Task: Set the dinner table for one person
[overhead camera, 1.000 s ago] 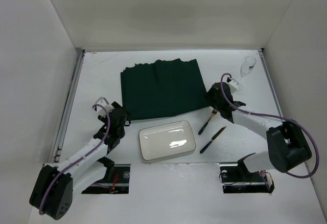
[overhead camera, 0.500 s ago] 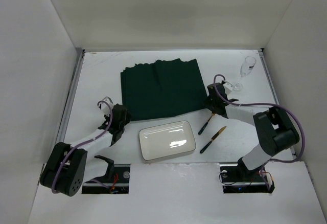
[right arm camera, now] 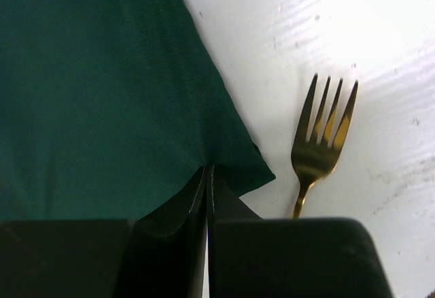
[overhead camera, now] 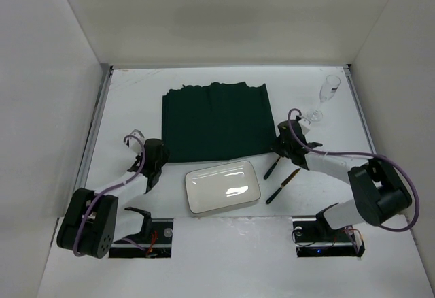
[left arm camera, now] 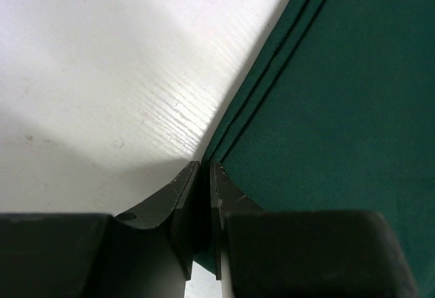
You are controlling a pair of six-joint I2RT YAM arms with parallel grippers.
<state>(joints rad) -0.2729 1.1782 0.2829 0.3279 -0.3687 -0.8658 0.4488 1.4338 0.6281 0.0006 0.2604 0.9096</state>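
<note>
Fingers of our left gripper [left arm camera: 203,171] are pinched together on the layered left hem of the placemat [left arm camera: 340,107]. Only a thin seam shows between the two dark pads, and green cloth shows in that seam. Our right gripper [right arm camera: 209,173] is likewise clamped tight on the placemat's corner nearest the right edge, where the cloth bunches into a small point at the tips.

Under both pairs of fingers lies the dinner table [overhead camera: 132,101]. In the left wrist view its bare white surface spreads to the left of the pinch. In the right wrist view it opens to the right of the clamped corner. There a gold fork [right arm camera: 323,131] lies just beside the cloth, apart from it, tines pointing away from us.

We see the tabletop as a large flat rectangle, matte white with a faint streaked grain and a few small specks. Metal rails run along its left and right edges.

From above, the dark green placemat sits toward the far edge, midway between the side edges. A white rectangular plate [overhead camera: 223,186] rests between it and the near edge. A dark-handled knife [overhead camera: 283,186] lies right of the plate, and a clear glass [overhead camera: 330,87] stands near the far right corner.
</note>
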